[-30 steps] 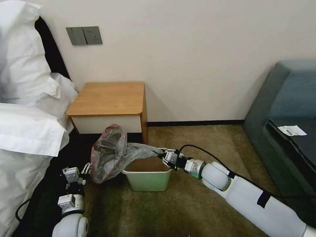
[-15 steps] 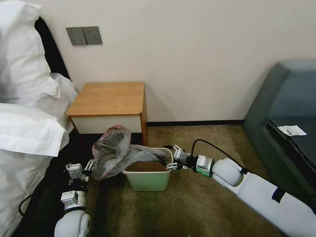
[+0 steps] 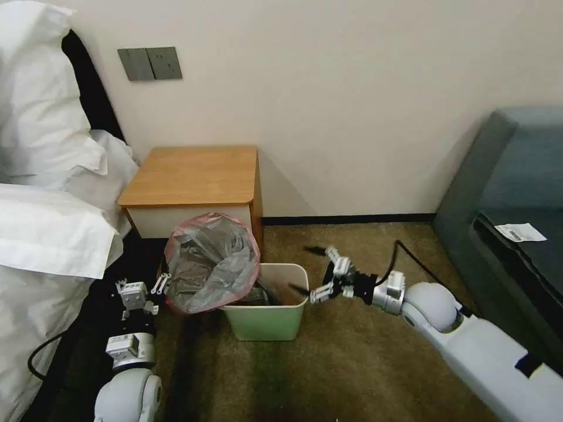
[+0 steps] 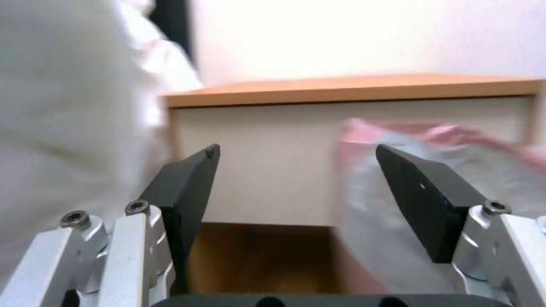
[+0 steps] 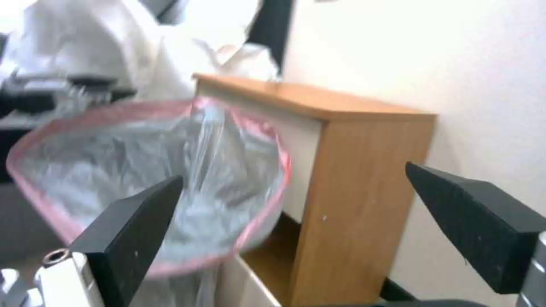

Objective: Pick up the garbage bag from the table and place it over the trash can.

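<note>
Head view high, wrist views low, all sharing the table (image 3: 193, 176).

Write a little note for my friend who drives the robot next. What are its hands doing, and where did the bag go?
Right gripper: jaws open, empty, just right of the trash can.
Left gripper: jaws open, beside the bag's left side.
Garbage bag: off the table, mouth wide open, leaning over the can's left rim, lower part inside.
Done: bag brought to the can.
Left: stretch its pink rim over the can's whole rim.
</note>
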Motion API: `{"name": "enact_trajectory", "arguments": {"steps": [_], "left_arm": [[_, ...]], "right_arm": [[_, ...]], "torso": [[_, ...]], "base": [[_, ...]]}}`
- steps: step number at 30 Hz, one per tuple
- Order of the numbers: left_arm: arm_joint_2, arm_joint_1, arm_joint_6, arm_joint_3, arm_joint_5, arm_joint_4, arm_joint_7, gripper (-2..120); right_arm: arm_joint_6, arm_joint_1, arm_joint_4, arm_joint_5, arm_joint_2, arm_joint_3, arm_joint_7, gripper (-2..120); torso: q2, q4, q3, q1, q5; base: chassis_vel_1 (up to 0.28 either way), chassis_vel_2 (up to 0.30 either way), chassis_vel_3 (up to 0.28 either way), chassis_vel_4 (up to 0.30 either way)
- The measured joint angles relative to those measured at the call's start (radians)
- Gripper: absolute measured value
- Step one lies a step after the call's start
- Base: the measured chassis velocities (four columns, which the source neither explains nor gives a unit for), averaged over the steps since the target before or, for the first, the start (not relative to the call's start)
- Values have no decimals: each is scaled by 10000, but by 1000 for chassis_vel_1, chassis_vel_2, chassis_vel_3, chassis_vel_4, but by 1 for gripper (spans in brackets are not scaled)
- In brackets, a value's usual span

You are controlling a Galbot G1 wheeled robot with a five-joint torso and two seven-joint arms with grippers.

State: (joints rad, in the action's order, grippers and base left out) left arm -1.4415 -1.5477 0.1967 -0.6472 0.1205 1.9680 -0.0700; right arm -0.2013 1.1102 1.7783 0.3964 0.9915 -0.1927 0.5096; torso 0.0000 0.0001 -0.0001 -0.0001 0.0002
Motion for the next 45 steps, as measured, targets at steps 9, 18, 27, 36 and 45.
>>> {"name": "enact_trajectory", "arguments": {"steps": [9,18,27,36,45], "left_arm": [[359,-381,-450,1374,16,-62,-76,69],[294,-716,-106,843,-81,248,-132,69],[467,-760,-330,435,1234,1813,75,69],[1375,-255,-2449,1052,5792,2709,1813,67],[1277,267,-2329,1072,5221,675,1298,67]], "right_arm": [[-382,1434,737,-465,567,-941,185,100],[-525,1639,619,-605,661,-1261,437,100],[-659,1846,549,-877,1106,-1404,370,100],[-882,2290,605,-1098,1420,-1638,345,100],[-1056,2612,645,-1153,1542,-1719,694,100]], "torso": [[0,-1,0,0,-5],[-1,0,1,0,-3],[-1,1,0,0,-3],[-1,-2,0,1,0],[-1,1,1,2,-4]], "base": [[0,0,0,0],[0,0,0,0],[0,0,0,0],[0,0,0,0],[0,0,0,0]]}}
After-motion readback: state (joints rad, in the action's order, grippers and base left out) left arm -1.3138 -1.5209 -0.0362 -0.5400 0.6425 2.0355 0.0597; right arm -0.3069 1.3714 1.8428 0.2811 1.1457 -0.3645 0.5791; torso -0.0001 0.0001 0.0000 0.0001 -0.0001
